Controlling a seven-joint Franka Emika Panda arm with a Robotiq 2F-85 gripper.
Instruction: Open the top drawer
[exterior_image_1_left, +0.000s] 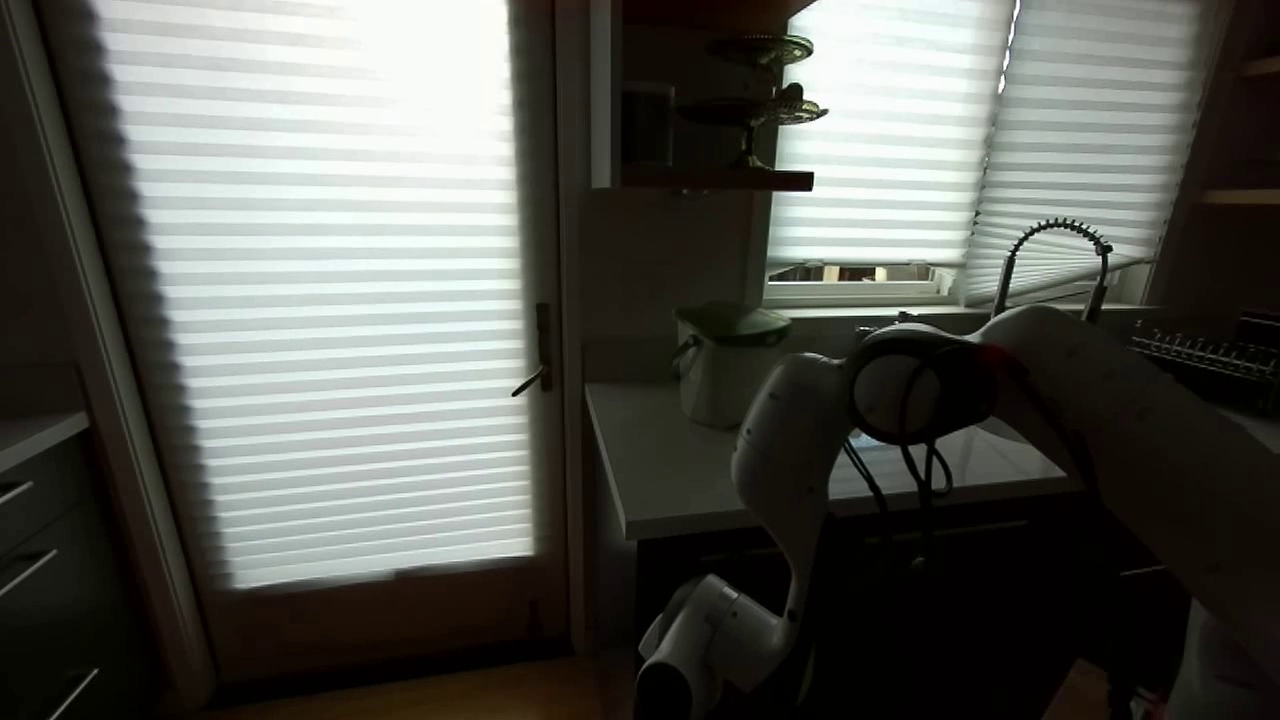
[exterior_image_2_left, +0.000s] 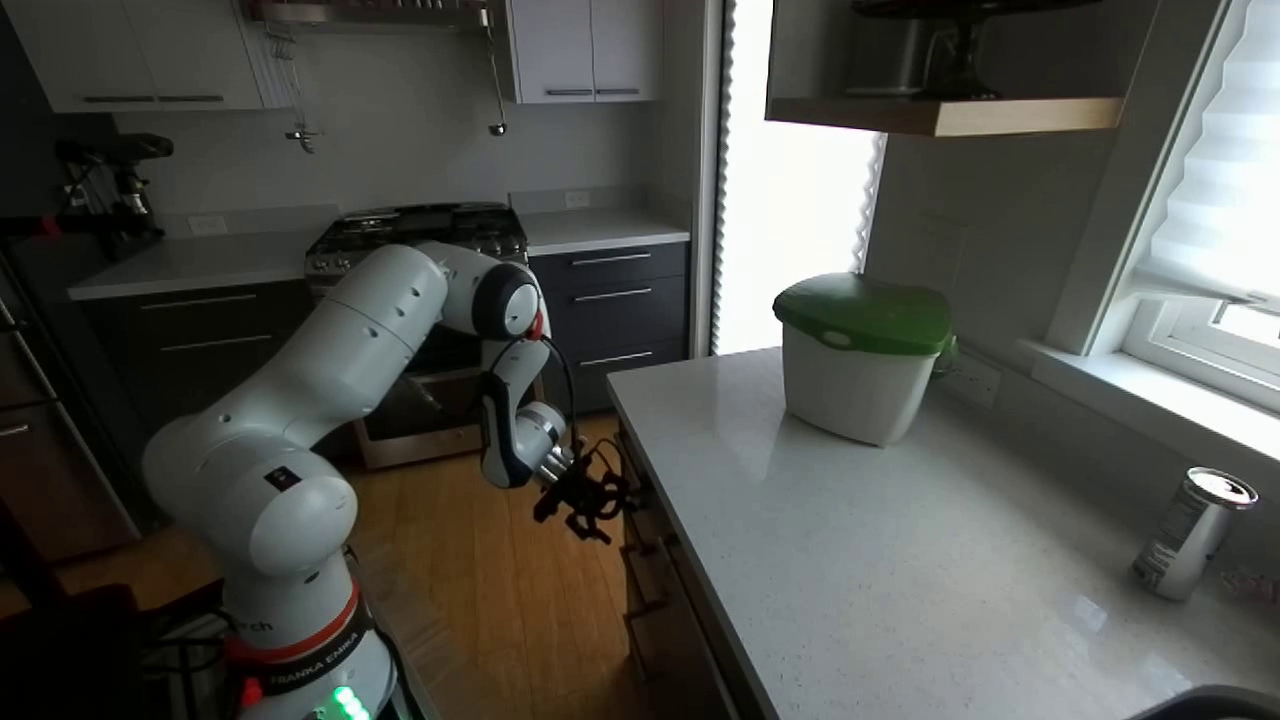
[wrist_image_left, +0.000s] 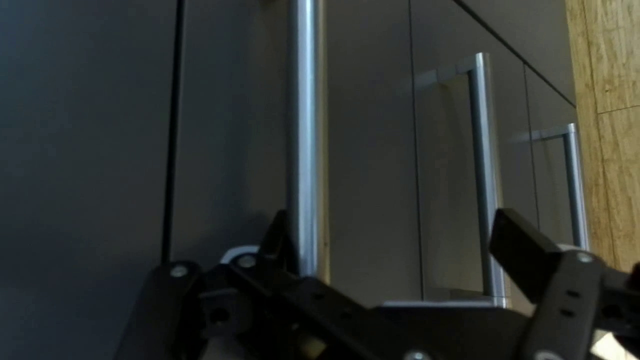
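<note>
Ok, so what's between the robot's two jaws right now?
In the wrist view, the nearest drawer handle lies between the wide-open jaws, close to one; a second handle shows farther beyond.

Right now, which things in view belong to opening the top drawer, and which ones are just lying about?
For the job:
top drawer of the dark cabinet
gripper, open

Just about, standing on the worktop:
green-lidded bin
silver can

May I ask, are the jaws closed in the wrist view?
No, the jaws stand wide apart there, with the nearest metal handle of the three in view appearing between them.
</note>
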